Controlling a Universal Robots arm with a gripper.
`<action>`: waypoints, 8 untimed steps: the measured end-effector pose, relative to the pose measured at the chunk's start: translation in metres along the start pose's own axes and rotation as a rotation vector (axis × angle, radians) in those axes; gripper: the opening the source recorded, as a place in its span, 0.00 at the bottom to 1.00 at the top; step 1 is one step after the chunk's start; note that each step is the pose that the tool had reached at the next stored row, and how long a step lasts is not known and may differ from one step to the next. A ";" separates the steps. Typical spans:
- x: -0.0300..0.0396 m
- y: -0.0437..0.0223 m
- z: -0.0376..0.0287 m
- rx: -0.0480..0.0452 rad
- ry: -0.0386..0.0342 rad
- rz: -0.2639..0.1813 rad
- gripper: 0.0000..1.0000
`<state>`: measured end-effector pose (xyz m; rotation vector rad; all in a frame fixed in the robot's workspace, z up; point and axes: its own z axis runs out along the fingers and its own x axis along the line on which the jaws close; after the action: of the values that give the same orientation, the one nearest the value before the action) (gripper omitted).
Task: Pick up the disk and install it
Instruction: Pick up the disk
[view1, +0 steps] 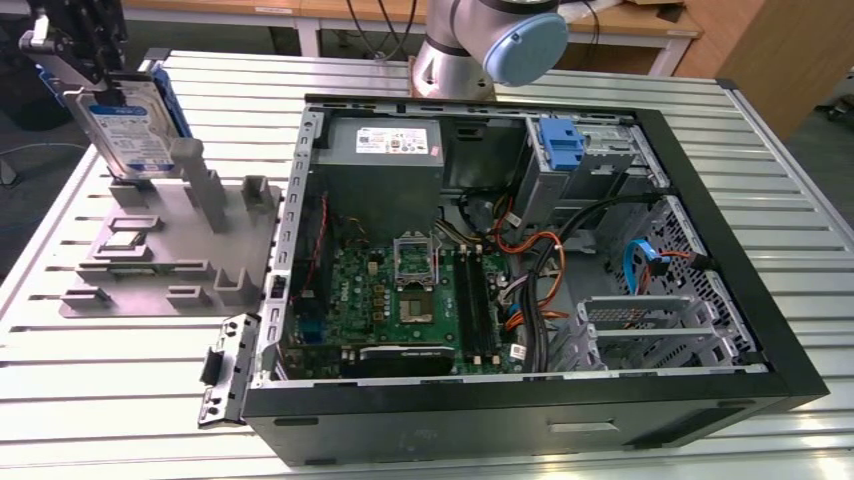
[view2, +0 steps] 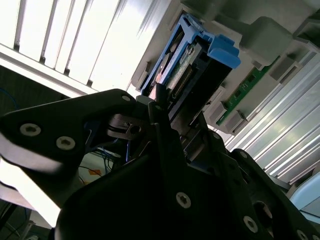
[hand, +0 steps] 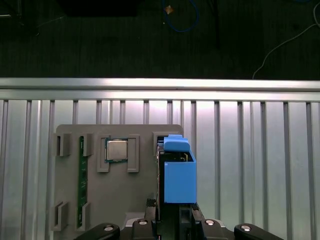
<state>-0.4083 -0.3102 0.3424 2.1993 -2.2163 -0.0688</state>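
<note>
While the claw (hand: 171, 212) grips the disk (view1: 130, 128) by its upper end, the drive's long axis runs upright, straight away from the fingers, down to the grey holder (view1: 160, 250) on the worktop (view1: 120, 400). Whether its lower end sits in the slot cannot be told. Well apart, toward the exterior view's right, lies the open computer case (view1: 534, 410) with its drive bay (view1: 627, 150).

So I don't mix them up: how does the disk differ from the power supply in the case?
The disk is flat and blue-edged; the power supply is boxy, plain grey. The disk stands on edge outside the case, in the gripper; the power supply sits mounted inside. Both carry labels.
</note>
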 end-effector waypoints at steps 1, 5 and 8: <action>0.0000 0.0000 -0.0004 -0.0001 0.0000 0.000 0.35; 0.0000 0.0001 -0.0025 0.0000 0.0000 0.000 0.35; -0.0001 0.0002 -0.0039 0.0001 -0.0001 0.000 0.35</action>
<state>-0.4083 -0.3102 0.3463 2.1994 -2.2164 -0.0687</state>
